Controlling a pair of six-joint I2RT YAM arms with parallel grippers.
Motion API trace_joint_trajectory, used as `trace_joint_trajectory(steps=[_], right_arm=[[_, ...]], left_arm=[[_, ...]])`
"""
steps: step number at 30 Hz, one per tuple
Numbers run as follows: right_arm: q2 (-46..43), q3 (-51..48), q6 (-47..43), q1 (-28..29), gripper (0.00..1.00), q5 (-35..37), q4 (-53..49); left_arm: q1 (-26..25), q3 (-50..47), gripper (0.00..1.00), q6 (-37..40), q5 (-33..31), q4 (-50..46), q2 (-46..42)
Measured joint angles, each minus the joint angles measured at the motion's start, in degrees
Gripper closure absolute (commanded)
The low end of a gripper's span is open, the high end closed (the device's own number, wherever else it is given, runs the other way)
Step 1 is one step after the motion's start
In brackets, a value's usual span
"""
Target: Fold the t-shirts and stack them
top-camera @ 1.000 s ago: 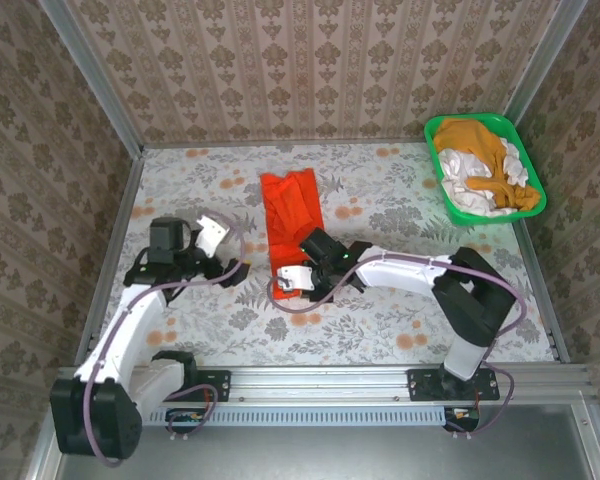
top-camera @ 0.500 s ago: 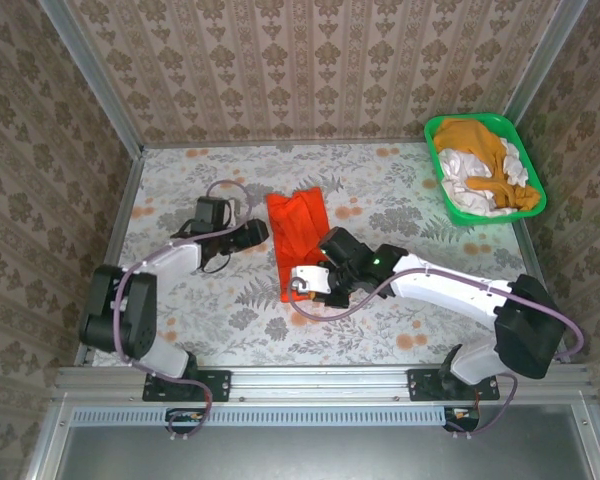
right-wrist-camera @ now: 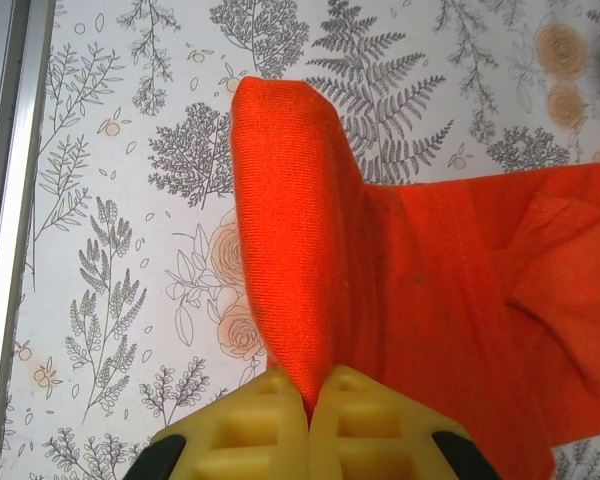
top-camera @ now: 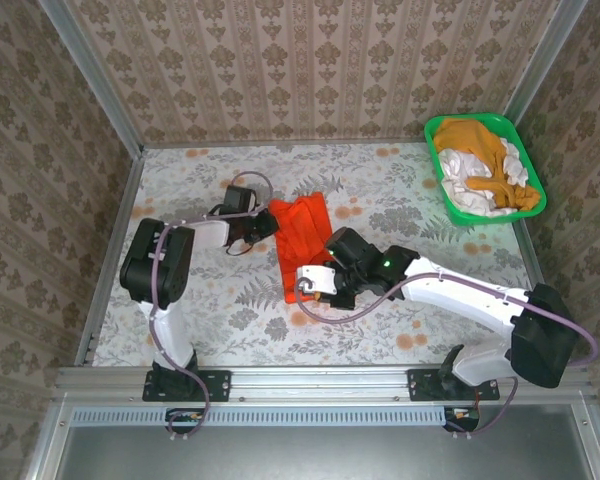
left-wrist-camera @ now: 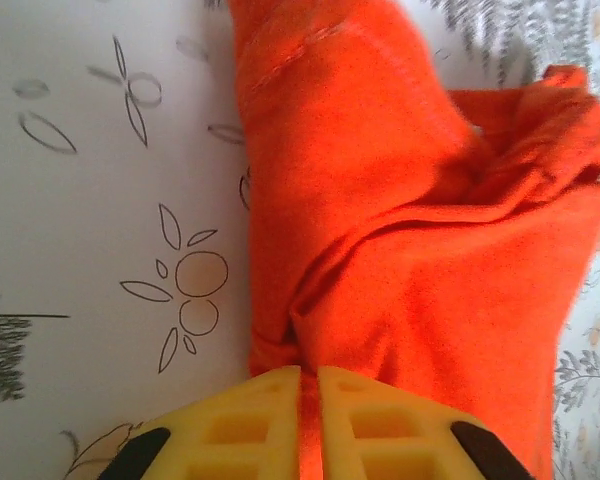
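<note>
The red-orange t-shirt [top-camera: 302,235] lies as a long folded strip near the table [top-camera: 210,290] centre, running approx. 12 to 6 o'clock in the top view. Its far end is rumpled and tilts slightly toward 1. The L gripper [top-camera: 267,224] sits at the strip's 10 o'clock corner, w/ its arm stretched low across the floral tabletop from 8. In the L wrist view its yellow fingers [left-wrist-camera: 245,425] sit at 6 o'clock, clenched on a thin pinch of the orange cloth. The rest of the cloth bunches up toward 12 and 3. The R gripper [top-camera: 313,285] is at the strip's 6 o'clock end, w/ its arm reaching in from approx. 4. In the R wrist view its fingers [right-wrist-camera: 365,430] are pressed together on a raised ridge of the same shirt. That ridge stands up toward 12 and the rest of the cloth spreads flat toward 3. So both pincers grasp the red-orange shirt, one at each end. A green basket [top-camera: 470,118] stands well apart in the table's 2 o'clock corner. It holds a mustard t-shirt [top-camera: 477,145] heaped over crumpled white t-shirts [top-camera: 468,190], neither of them folded yet.
</note>
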Motion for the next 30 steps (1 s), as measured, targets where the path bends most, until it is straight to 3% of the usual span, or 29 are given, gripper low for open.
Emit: trace_joint_trajectory(steps=[3,7,17,30], right_arm=[[-0.37,-0.02,0.00,0.00,1.00,0.35,0.00],[-1.29,-0.07,0.02,0.00,1.00,0.92,-0.57],[-3.56,1.11,-0.72,-1.16,1.00,0.90,-3.65],[16.52,20.20,-11.13,-12.15,1.00,1.25,-5.18]], left_arm=[[-0.52,1.07,0.91,-0.61,0.20,0.28,1.36],[-1.29,1.36,1.00,-1.16,0.00,0.11,1.38],[-3.52,-1.84,1.00,-2.91,0.98,5.35,1.44],[-1.01,-5.92,1.00,-6.73,6.40,12.74,1.53]])
